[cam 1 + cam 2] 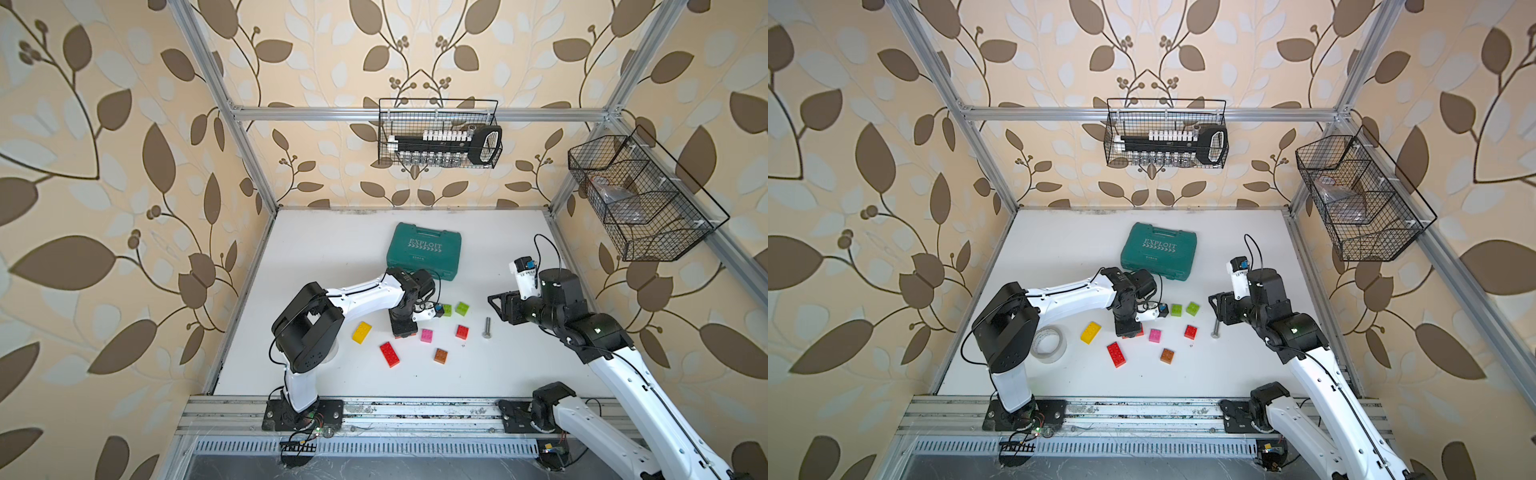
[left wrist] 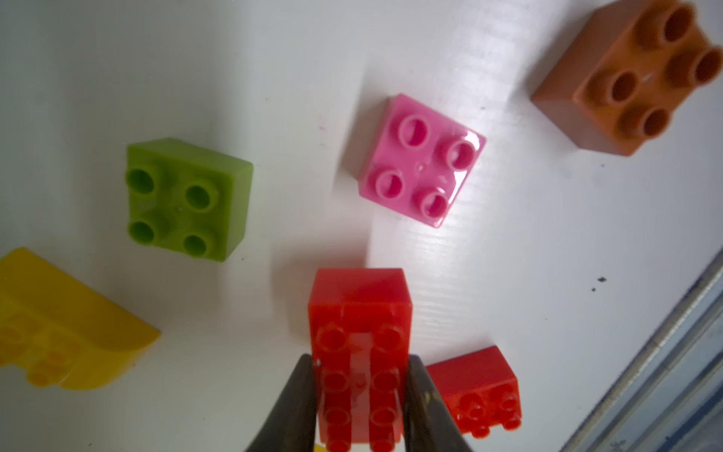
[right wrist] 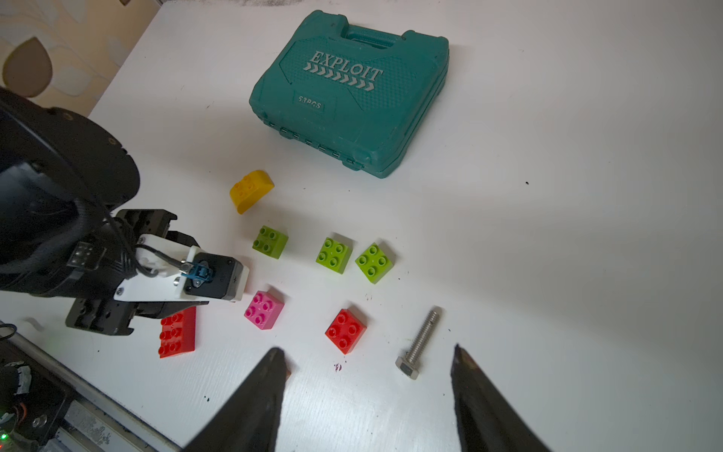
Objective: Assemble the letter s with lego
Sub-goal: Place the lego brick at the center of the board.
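The white tabletop (image 1: 519, 374) lies bare along its near edge and in its far left corner. A teal plastic tool case (image 1: 423, 250) blocks the far middle; scattered studded plastic bricks (image 1: 440, 355), a grey metal bolt (image 1: 486, 328) and the white left arm (image 1: 365, 293) crowd the centre.

The white table (image 1: 478, 374) carries scattered lego bricks (image 1: 426, 335), a teal case (image 1: 424, 251), a steel bolt (image 1: 486, 328) and a tape roll (image 1: 1048, 358).

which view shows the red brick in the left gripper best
The left wrist view: the red brick fills the foreground, studs clear, pinched in the left gripper. The right wrist view hides it behind the gripper; in both top views only a red sliver peeks out.
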Robot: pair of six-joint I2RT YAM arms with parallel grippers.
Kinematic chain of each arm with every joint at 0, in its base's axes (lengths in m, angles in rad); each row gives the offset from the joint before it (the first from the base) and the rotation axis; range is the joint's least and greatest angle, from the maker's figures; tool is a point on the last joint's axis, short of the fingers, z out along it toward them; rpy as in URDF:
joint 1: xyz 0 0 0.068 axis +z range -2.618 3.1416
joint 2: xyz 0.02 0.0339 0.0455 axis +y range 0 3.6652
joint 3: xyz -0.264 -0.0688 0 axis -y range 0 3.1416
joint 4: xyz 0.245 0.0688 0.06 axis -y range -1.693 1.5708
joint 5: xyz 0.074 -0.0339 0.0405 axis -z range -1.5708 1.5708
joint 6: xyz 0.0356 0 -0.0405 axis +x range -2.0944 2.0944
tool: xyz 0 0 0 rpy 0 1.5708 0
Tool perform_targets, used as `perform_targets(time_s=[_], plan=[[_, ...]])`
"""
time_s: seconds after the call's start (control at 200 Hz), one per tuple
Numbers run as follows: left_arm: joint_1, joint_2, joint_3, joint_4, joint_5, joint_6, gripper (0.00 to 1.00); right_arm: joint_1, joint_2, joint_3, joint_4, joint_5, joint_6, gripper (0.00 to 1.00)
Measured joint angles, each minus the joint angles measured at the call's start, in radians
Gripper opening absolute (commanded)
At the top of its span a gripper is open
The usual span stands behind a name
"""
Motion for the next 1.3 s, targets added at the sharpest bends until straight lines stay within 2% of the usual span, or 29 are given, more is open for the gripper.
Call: perform_targets(time_s=[0.175,0.44,0.67,0.855,1.115,1.205,1.3], plan=[[0.002,0.004,-0.013,0.044,-0.001,0.035,0.28,0.003,0.007,0.000,0.000,0.001,-0.006,0.63],[0.002,0.011,-0.028,0.093,-0.005,0.087,0.41,0.003,0.020,0.000,-0.001,0.004,-0.006,0.63],[0.002,0.038,-0.042,0.106,-0.009,0.114,0.64,0.003,0.028,0.000,-0.001,0.021,-0.005,0.64],[0.002,0.028,-0.045,0.108,-0.010,0.104,0.76,0.003,0.045,0.000,-0.003,0.051,0.023,0.68],[0.003,-0.141,-0.044,0.093,-0.033,0.103,0.76,0.003,0.107,0.055,-0.047,0.061,0.112,0.66],[0.009,-0.229,-0.040,0.079,-0.034,0.081,0.72,0.003,0.146,0.091,-0.079,0.060,0.162,0.62],[0.043,-0.349,-0.041,0.076,0.002,0.015,0.62,0.014,0.194,0.111,-0.095,0.048,0.235,0.56]])
